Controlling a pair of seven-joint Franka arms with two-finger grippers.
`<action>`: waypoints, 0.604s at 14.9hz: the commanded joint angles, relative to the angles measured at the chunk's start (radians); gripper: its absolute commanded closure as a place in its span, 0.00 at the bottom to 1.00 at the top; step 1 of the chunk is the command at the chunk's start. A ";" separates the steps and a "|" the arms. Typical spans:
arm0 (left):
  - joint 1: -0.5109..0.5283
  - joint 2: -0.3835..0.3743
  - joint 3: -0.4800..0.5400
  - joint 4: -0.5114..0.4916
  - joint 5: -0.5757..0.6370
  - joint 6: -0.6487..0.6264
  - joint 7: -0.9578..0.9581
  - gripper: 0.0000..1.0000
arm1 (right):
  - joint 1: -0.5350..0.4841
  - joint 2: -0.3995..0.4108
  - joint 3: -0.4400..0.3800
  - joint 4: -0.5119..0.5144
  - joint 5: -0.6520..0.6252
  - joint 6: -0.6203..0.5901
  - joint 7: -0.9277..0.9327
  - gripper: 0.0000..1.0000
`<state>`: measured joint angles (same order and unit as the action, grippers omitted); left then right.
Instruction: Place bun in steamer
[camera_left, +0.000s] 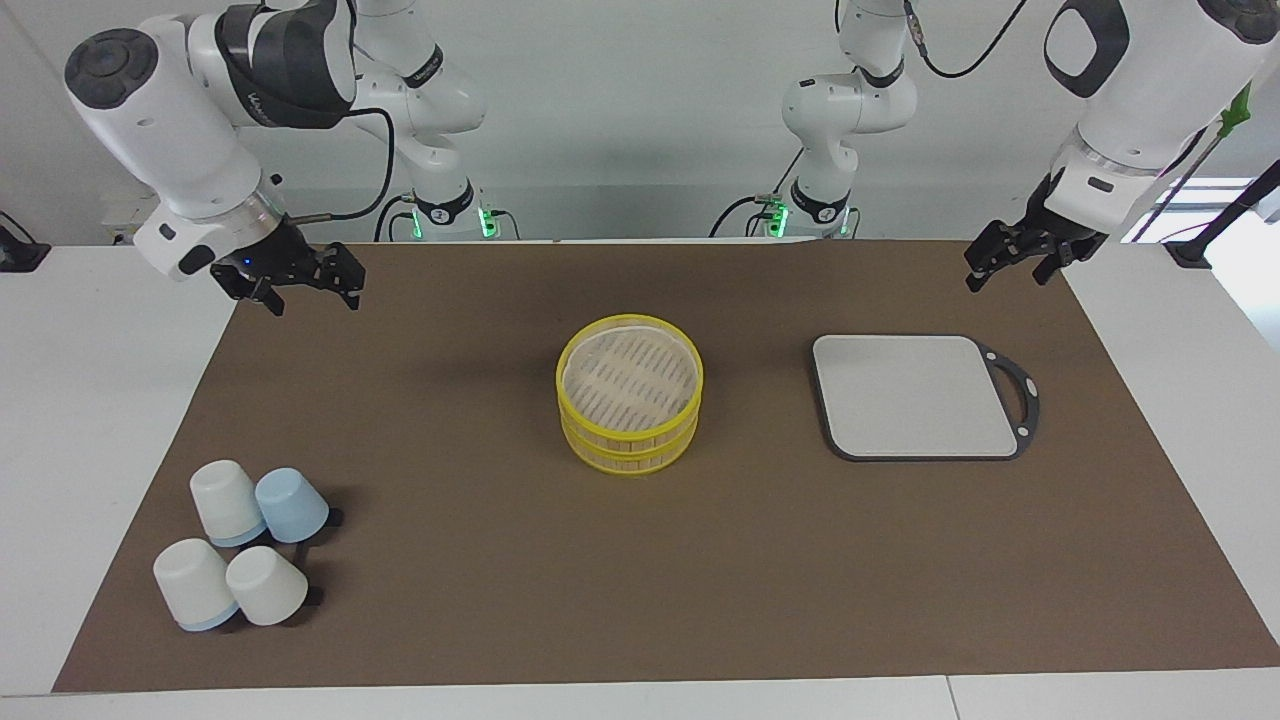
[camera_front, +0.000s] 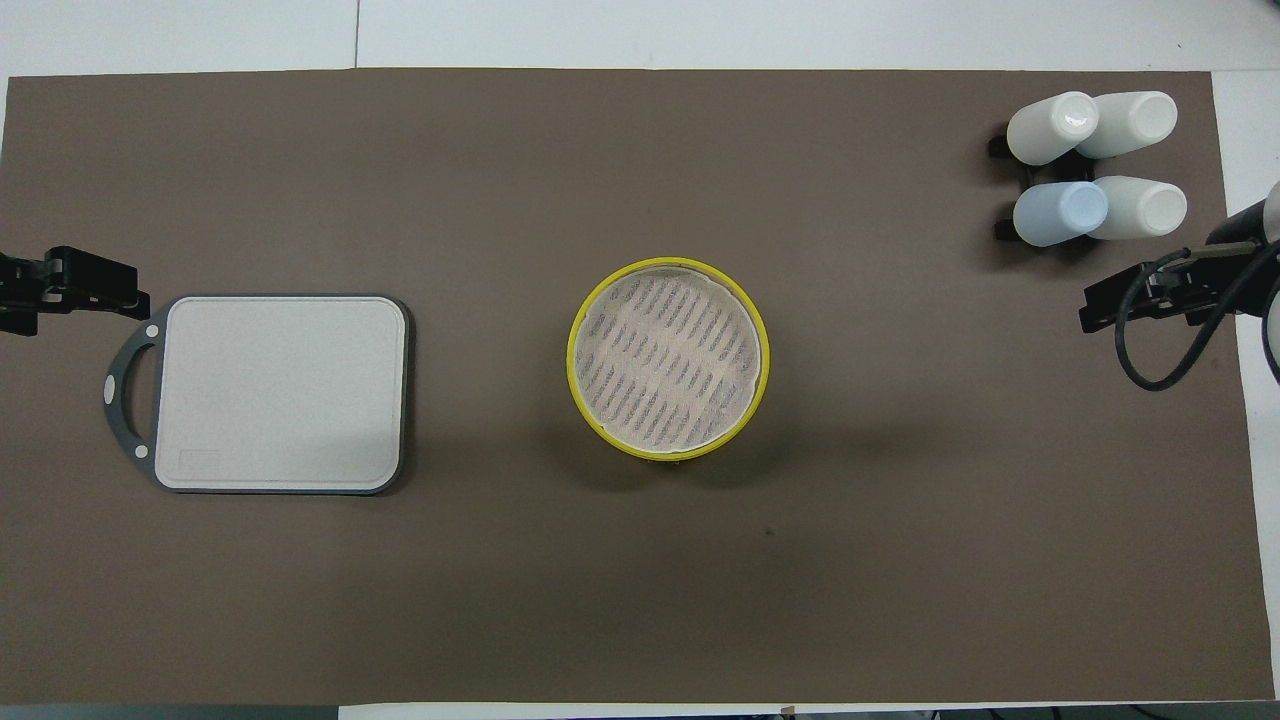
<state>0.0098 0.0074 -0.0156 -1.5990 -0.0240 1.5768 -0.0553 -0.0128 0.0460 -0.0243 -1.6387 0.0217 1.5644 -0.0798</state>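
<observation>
The steamer (camera_left: 630, 405) is a round bamboo basket with yellow rims, two tiers high, in the middle of the brown mat; it also shows in the overhead view (camera_front: 668, 357). Its lid is on. No bun is in view. My left gripper (camera_left: 1008, 280) is open and empty in the air over the mat's edge at the left arm's end, beside the cutting board's handle; it also shows in the overhead view (camera_front: 100, 290). My right gripper (camera_left: 312, 297) is open and empty over the mat's edge at the right arm's end, also in the overhead view (camera_front: 1110, 305).
A grey cutting board (camera_left: 915, 395) with a dark handle lies between the steamer and the left arm's end. Several upturned cups (camera_left: 245, 555), white and pale blue, stand farther from the robots at the right arm's end. The brown mat (camera_left: 480, 600) covers the table.
</observation>
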 joint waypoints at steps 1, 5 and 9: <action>0.013 -0.024 -0.009 -0.027 0.015 0.009 0.008 0.00 | -0.021 -0.031 0.010 -0.039 0.006 0.023 -0.014 0.00; 0.013 -0.026 -0.009 -0.027 0.015 0.009 0.008 0.00 | -0.024 -0.026 0.009 -0.033 0.000 0.040 -0.015 0.00; 0.013 -0.026 -0.009 -0.027 0.015 0.009 0.008 0.00 | -0.035 -0.025 0.009 -0.032 -0.034 0.062 -0.067 0.00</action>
<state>0.0098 0.0074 -0.0156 -1.5990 -0.0240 1.5768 -0.0553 -0.0264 0.0396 -0.0253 -1.6446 0.0046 1.6041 -0.0968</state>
